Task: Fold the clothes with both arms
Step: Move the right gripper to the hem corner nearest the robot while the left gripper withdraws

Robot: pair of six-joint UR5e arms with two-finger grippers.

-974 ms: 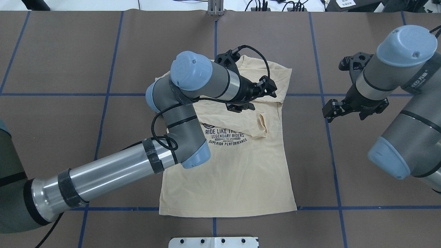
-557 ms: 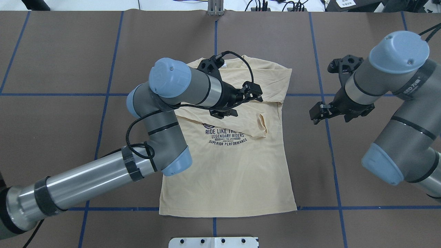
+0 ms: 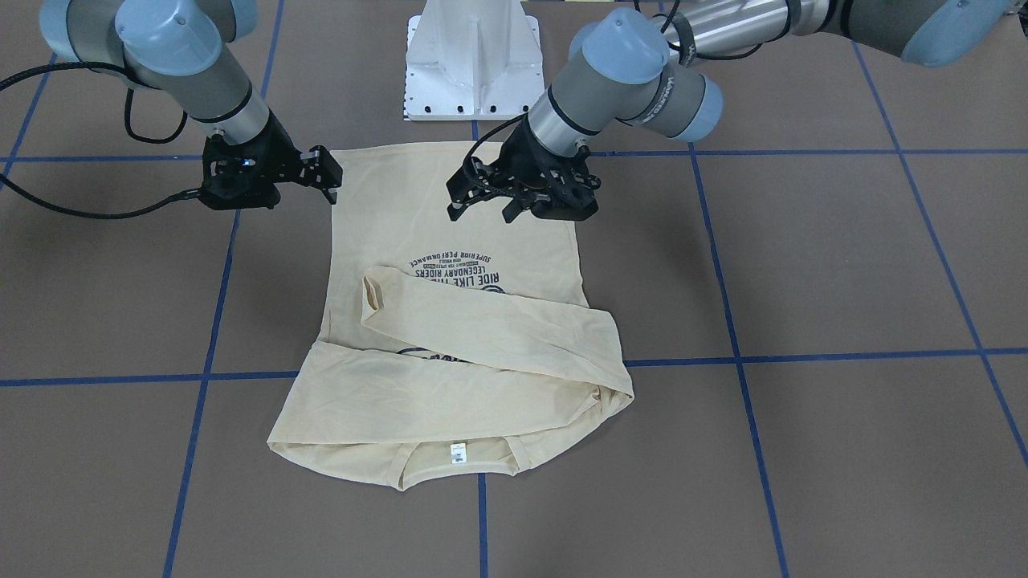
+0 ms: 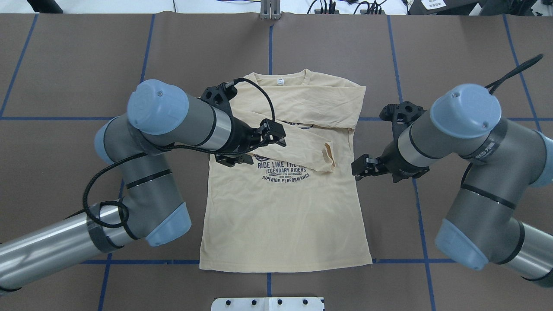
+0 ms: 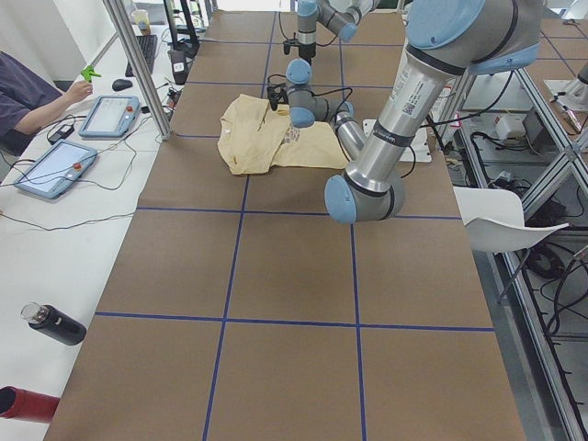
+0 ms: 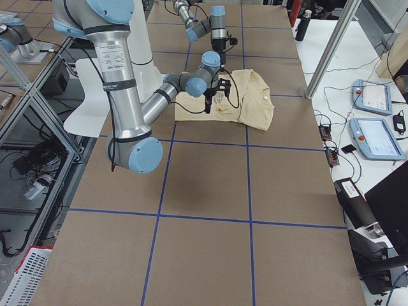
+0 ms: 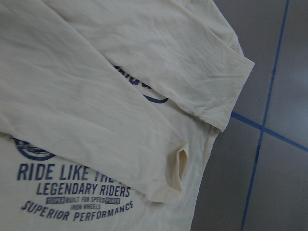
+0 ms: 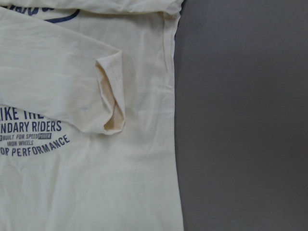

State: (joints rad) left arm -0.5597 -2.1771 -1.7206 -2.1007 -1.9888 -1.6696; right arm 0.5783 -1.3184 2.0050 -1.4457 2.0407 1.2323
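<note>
The left arm (image 4: pixel 173 125) is reaching in from the table's (image 4: pixel 69 65) left edge, and its left gripper (image 4: pixel 255 147) is hovering over the chest of the shirt (image 4: pixel 285 224). It is hanging well above the folded sleeve (image 4: pixel 298 147), close to the top of the print (image 4: pixel 283 170). Its 2 fingers are standing apart and are gripping nothing; they are not brushing the cloth.

The shirt is lying flat and print side up in the middle of the table. Its collar is pointing at the far edge and its hem at the edge by the robot's base. Both sleeves are lying folded across the chest, one over the other, and the upper one is ending in an open cuff (image 4: pixel 329 155) near the shirt's right side.

The right arm (image 4: pixel 449 134) is coming in from the table's right edge. The right gripper (image 4: pixel 360 166) is hanging over bare table just beside the shirt's right side, level with the cuff and apart from the cloth. Its fingers are fully spread, and they are carrying nothing.

The dark print is reading "RIDE LIKE THE", with the rest hiding under the sleeve, then "LEGENDARY RIDERS", small lines with "BUILT FOR SPEED" and "IRON WHEELS", and "SUPERIOR PERFORMANCE". A white neck label (image 4: pixel 281 80) is showing inside the collar, its writing too small to read.
</note>
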